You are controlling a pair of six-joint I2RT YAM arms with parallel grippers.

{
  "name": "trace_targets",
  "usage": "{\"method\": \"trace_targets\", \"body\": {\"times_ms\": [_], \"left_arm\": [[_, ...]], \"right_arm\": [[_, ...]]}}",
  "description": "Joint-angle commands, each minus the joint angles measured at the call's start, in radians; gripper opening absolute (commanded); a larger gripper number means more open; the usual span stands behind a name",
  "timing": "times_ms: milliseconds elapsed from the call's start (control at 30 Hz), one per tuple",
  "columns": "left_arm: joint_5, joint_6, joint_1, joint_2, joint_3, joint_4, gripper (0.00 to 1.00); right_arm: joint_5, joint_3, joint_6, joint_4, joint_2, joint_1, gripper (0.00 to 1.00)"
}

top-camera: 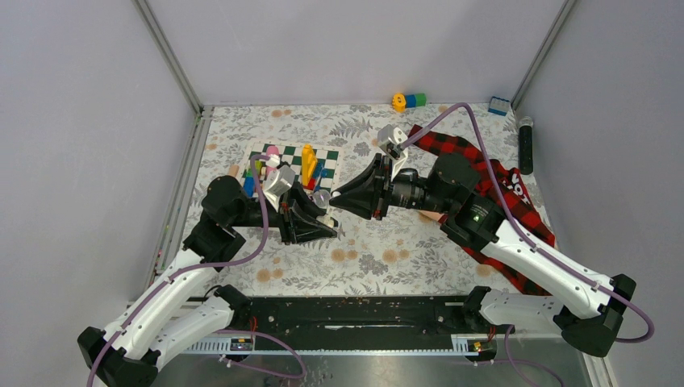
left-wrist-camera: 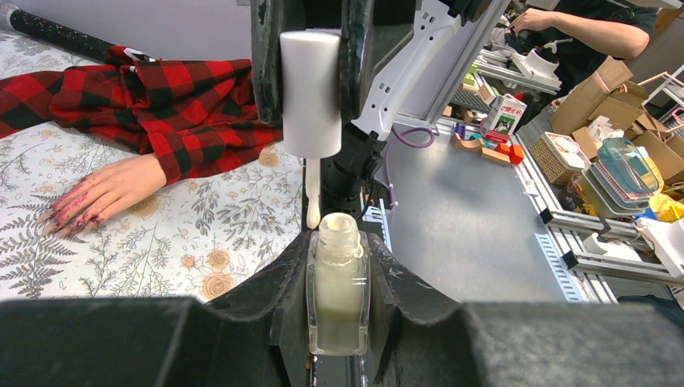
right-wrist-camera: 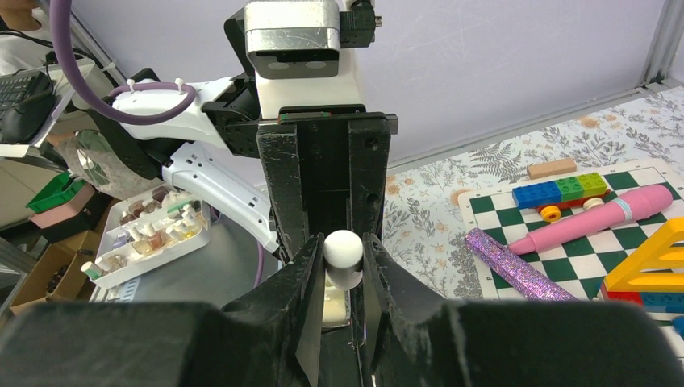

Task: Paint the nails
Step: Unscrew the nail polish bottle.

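1. While the left gripper [left-wrist-camera: 337,260] clamps the open bottle [left-wrist-camera: 338,294] upright, the right gripper [right-wrist-camera: 342,264] pinches the white cap [left-wrist-camera: 310,93] above it.
2. The brush [left-wrist-camera: 312,200] hangs near the bottle's mouth.
3. The nails [left-wrist-camera: 68,219], on the dummy hand [left-wrist-camera: 109,187], rest on the floral cloth [left-wrist-camera: 185,242], well apart.

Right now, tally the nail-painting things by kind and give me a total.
polish bottle: 1
brush cap: 1
dummy hand: 1
Total: 3
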Motion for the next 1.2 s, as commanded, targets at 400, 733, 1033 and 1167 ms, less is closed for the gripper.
{"method": "trace_targets", "body": {"times_ms": [400,733,1033,1167], "left_arm": [[-0.01,0.009,-0.002,-0.006,0.005,0.044,0.0],[-0.012,0.009,-0.001,-0.005,0.004,0.044,0.0],[-0.013,0.009,0.0,-0.006,0.005,0.044,0.0],[-0.014,0.009,-0.001,-0.008,0.004,0.044,0.0]], "right_arm": [[-0.034,0.026,0.017,0.07,-0.032,0.015,0.0],[-0.04,0.016,0.026,0.086,-0.034,0.016,0.0],[-0.034,0.013,0.023,0.083,-0.02,0.016,0.0],[-0.032,0.012,0.021,0.082,-0.013,0.016,0.0]]}}
